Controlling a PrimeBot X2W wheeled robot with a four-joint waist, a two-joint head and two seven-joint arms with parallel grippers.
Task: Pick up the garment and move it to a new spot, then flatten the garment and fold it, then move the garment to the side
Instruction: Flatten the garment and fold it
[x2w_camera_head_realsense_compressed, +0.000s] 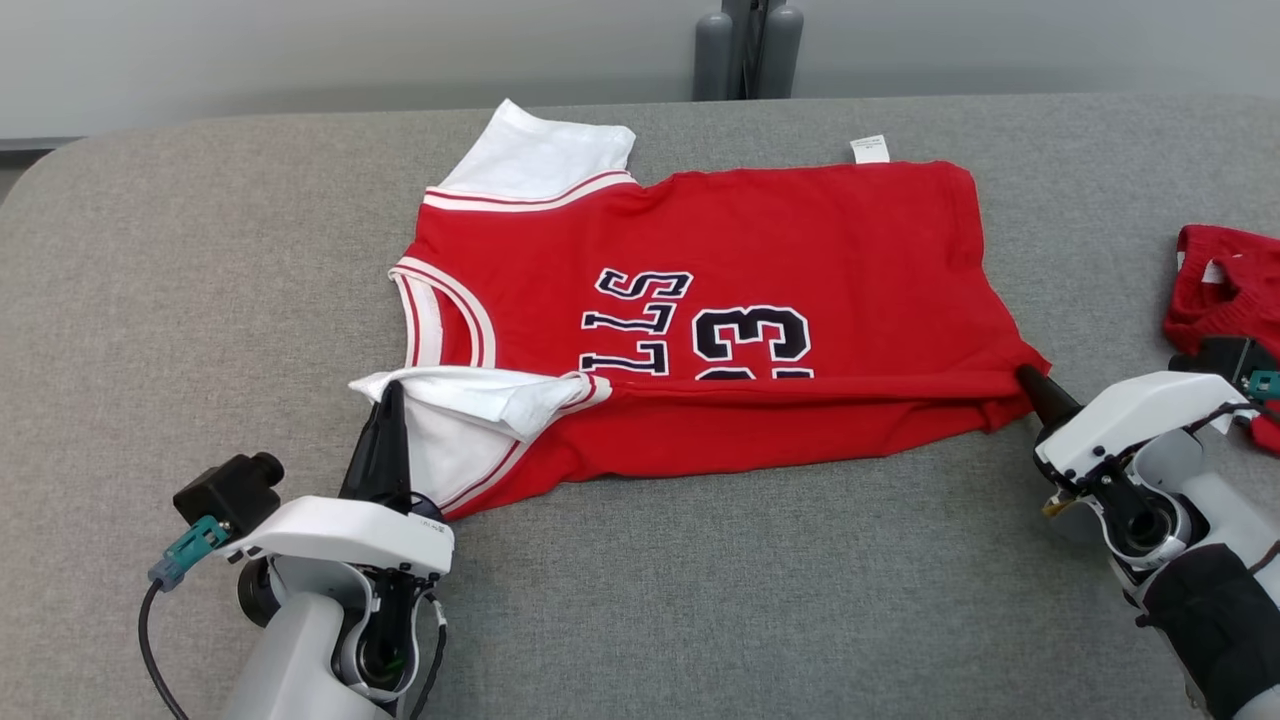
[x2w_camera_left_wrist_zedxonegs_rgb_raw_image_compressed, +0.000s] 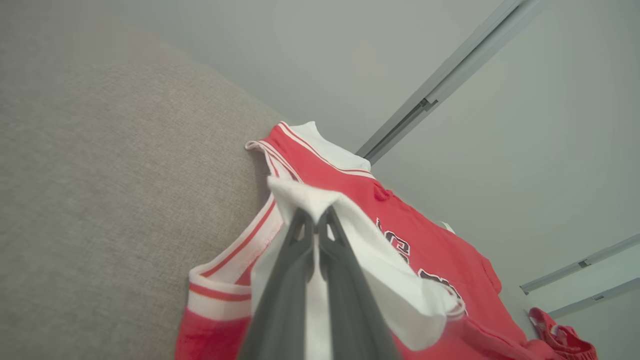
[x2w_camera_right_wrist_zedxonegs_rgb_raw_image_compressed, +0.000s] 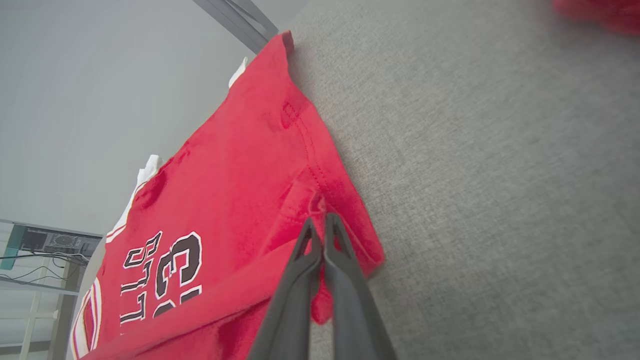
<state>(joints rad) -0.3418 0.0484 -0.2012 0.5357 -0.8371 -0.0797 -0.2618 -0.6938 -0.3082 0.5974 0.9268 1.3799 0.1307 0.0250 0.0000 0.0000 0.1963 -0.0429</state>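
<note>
Head view: red fabric jersey with white sleeves and black lettering (x2w_camera_head_realsense_compressed: 720, 250) lies flat mid grey fabric counter (x2w_camera_head_realsense_compressed: 700, 600), near edge lifted into a fold. Left pincer (x2w_camera_head_realsense_compressed: 388, 400) pinches the white sleeve (x2w_camera_head_realsense_compressed: 470, 395), right pincer (x2w_camera_head_realsense_compressed: 1025, 378) pinches the hem corner (x2w_camera_head_realsense_compressed: 1005, 400). Crumpled red mesh garment (x2w_camera_head_realsense_compressed: 1215, 285) sits near the right arm, snag risk. Left wrist view: thin sleeve nip, an uneven pull could slip it. Right wrist view: tip-only hold on the hem. Open counter front and left, the far edge is near.

White wrist shells (x2w_camera_head_realsense_compressed: 350, 535) carry black cameras (x2w_camera_head_realsense_compressed: 228, 490) with teal plugs (x2w_camera_head_realsense_compressed: 190, 545) and dark tapered claw fingers (x2w_camera_head_realsense_compressed: 380, 450)
</note>
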